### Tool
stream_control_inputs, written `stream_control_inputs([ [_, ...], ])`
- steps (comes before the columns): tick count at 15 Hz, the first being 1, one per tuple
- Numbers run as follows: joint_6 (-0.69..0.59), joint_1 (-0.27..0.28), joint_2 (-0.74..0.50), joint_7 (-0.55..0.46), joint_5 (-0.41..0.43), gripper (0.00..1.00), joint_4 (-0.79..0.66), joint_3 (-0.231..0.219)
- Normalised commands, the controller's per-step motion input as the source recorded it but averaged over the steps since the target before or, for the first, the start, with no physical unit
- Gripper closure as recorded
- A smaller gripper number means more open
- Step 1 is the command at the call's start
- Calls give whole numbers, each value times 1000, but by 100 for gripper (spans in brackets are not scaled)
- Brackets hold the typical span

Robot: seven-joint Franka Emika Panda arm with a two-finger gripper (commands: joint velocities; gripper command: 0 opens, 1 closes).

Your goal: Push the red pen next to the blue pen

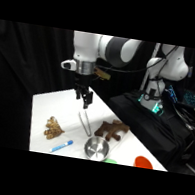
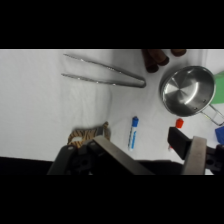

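Observation:
The blue pen [image 2: 133, 132] lies on the white table [image 2: 40, 100] between my two fingers in the wrist view, its whitish end nearest me; the side view has the blue pen [image 1: 61, 146] near the front edge. Of the red pen [image 2: 179, 122] only a short red end shows, beside the bowl's handle and to the right of the blue pen; my right finger [image 2: 192, 152] hides the remainder. I cannot make it out in the side view. My gripper [image 2: 139, 141] is open and empty. The gripper [image 1: 86, 98] hangs above the table's back half, over the tongs.
Metal tongs [image 2: 105, 75] lie beyond the pens. A metal bowl [image 2: 187, 90] stands right of them, a brown plush [image 1: 111, 130] behind it. A striped toy [image 2: 90, 134] lies left of the blue pen. A red-orange object [image 1: 144, 163] and something green [image 2: 218, 82] sit at the edge.

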Motion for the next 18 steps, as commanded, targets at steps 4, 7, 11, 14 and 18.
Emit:
stream_control_inputs([
  [4, -4, 36, 56, 76, -51, 0, 78, 40],
  [7, 0, 114, 206, 188, -83, 0, 266, 73],
  [11, -27, 147, 370, 238, -147, 0, 455, 48],
  [14, -104, 159, 499, 238, -189, 0, 635, 6],
  [18, -220, 190, 537, 214, -178, 0, 783, -18],
])
